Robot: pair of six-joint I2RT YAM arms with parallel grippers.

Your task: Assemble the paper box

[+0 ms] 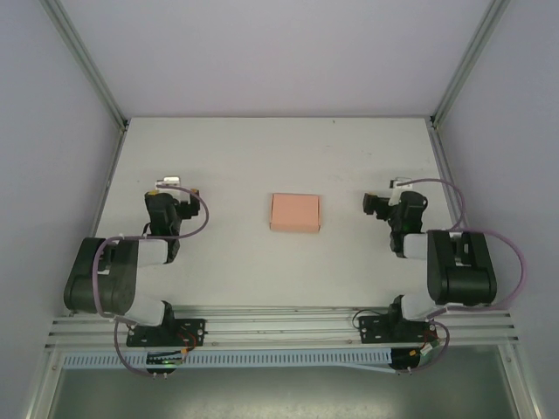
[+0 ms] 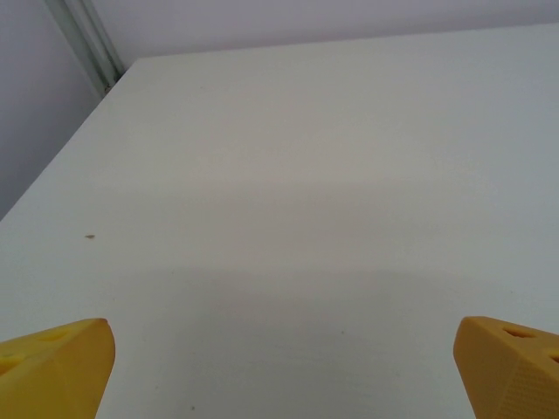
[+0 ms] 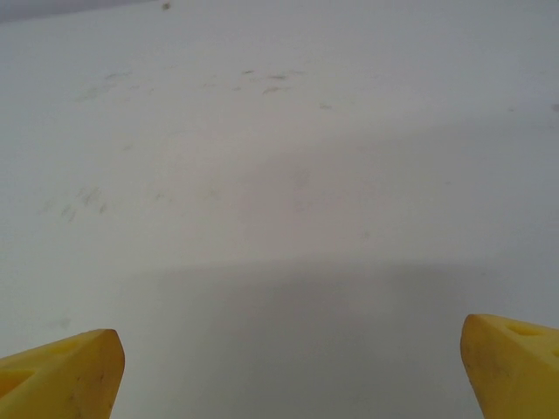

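white table (image 1: 262, 148), closed salmon paper box (image 1: 295, 212) lying flat mid-table

Table (image 1: 262, 148): white matte top, faint scuff marks. On it: one paper box (image 1: 295, 212), salmon-pink, small flat rectangle, lying at frame centre.

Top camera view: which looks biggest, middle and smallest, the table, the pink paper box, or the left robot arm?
1. table
2. left arm, though it stands nearer the camera, which makes it look bigger
3. paper box
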